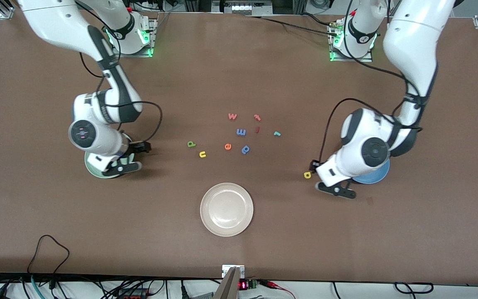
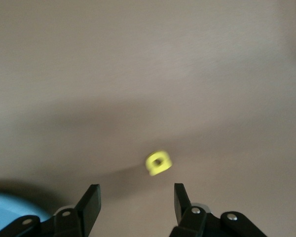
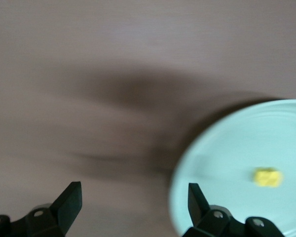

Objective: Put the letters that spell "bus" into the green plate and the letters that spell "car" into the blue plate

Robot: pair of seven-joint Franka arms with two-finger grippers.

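Note:
My right gripper (image 1: 128, 163) (image 3: 133, 197) hangs open over the rim of the green plate (image 1: 95, 170) (image 3: 237, 148), and nothing is between its fingers. A yellow letter (image 3: 268, 177) lies in that plate. My left gripper (image 1: 322, 178) (image 2: 134, 200) is open beside the blue plate (image 1: 375, 177) (image 2: 5, 215). A yellow letter (image 1: 307, 175) (image 2: 158, 163) lies on the bare table just off its fingertips, outside the plate. In mid-table lie a green b/p letter (image 1: 191, 144), a yellow u (image 1: 202, 154) and a teal r (image 1: 276, 133).
Other loose letters lie among them: an orange e (image 1: 228, 146), a blue p (image 1: 245, 149), a blue m (image 1: 241, 132), a red w (image 1: 232, 116) and two more small red ones. A cream plate (image 1: 226, 227) sits nearer the front camera than the letters.

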